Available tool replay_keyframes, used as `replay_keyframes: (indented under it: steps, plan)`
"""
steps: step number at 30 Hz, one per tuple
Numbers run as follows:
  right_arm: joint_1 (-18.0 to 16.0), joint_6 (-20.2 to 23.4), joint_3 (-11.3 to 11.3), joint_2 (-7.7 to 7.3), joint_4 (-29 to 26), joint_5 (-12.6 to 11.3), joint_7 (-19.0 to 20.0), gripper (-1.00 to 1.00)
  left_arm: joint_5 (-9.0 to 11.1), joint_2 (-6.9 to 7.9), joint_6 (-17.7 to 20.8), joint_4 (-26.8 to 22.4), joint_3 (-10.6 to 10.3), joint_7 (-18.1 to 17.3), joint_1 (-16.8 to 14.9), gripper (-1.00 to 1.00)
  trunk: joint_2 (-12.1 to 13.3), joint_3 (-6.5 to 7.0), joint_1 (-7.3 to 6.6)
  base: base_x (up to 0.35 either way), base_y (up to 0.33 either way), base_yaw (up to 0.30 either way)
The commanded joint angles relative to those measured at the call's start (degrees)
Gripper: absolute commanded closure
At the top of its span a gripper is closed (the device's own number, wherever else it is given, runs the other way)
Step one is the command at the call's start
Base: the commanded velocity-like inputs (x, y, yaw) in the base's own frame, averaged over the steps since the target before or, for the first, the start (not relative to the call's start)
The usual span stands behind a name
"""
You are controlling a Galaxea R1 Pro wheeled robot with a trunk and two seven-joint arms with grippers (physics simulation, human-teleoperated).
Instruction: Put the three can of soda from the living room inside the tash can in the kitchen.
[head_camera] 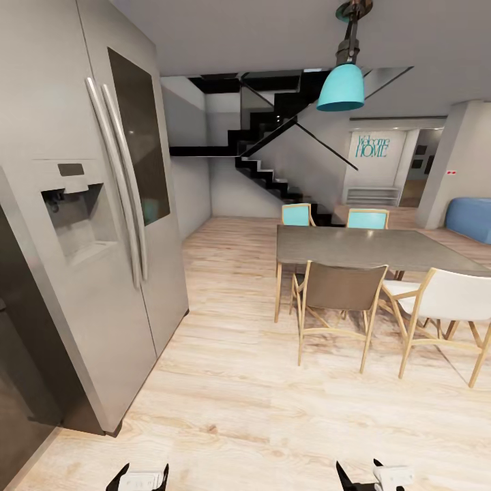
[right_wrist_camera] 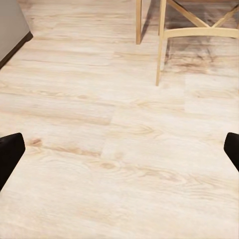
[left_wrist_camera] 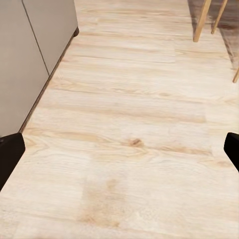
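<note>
Pincers both spread wide, empty: left pincer (left_wrist_camera: 119, 149), right pincer (right_wrist_camera: 119, 149) over light wood floor (head_camera: 273, 409). Kitchen, left to right: steel double-door fridge (head_camera: 102, 225) with water dispenser, black staircase (head_camera: 273, 157), teal pendant lamp (head_camera: 341, 85), grey tabletop (head_camera: 368, 247) ringed by chairs, wall lettering "Welcome HOME" (head_camera: 373, 145).

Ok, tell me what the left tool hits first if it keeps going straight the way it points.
Probably the bare wood floor. The left tool stands open and empty, aimed down at the planks; the fridge lies off to one side, though depth is unclear.
</note>
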Motion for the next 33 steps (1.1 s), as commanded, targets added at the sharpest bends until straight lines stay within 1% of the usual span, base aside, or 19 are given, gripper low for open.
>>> replay_keyframes:
  steps: [1, 6, 7, 12, 20, 29, 33]
  plan:
    - [0.0, -0.01, 0.0, -0.03, 0.03, 0.0, 0.0, -1.0, -0.03, 0.0, -0.01, 0.0, 0.0, 0.0, 0.0, -1.0, 0.0, 0.0, 0.0, 0.0, 0.0, 0.0]
    - [0.0, -0.35, -0.07, -0.09, 0.08, -0.06, -0.01, -1.0, -0.1, 0.0, -0.08, 0.0, 0.0, 0.0, 0.0, -1.0, 0.0, 0.0, 0.0, 0.0, 0.0, 0.0]
    - [0.0, -3.68, -0.47, -0.17, 1.92, -0.31, -0.01, -1.0, -0.29, 0.0, -0.55, 0.0, 0.0, 0.0, 0.0, -1.0, 0.0, 0.0, 0.0, 0.0, 0.0, 0.0]
    - [0.0, -5.33, -0.34, -0.1, 3.26, -0.1, -0.01, -1.0, -0.43, 0.0, -0.68, 0.0, 0.01, 0.0, 0.0, -1.0, 0.0, 0.0, 0.0, 0.0, 0.0, 0.0]
    - [0.0, -5.78, -0.25, -0.11, 3.68, -0.01, -0.01, -1.0, -0.59, 0.0, -0.72, 0.0, 0.0, 0.0, 0.0, -1.0, 0.0, 0.0, 0.0, 0.0, 0.0, 0.0]
    - [0.0, -5.87, 0.11, 0.41, 3.74, 0.15, -0.06, -1.0, -0.66, 0.0, -0.72, 0.0, 0.0, 0.0, 0.0, -1.0, 0.0, 0.15, 0.0, 0.0, 0.0, 0.001]
    - [0.0, -5.87, 0.21, 0.52, 3.74, 0.17, -0.09, -1.0, -0.71, 0.0, -0.72, 0.05, 0.0, 0.0, 0.0, -1.0, 0.0, 0.38, 0.0, 0.0, 0.0, 0.131]
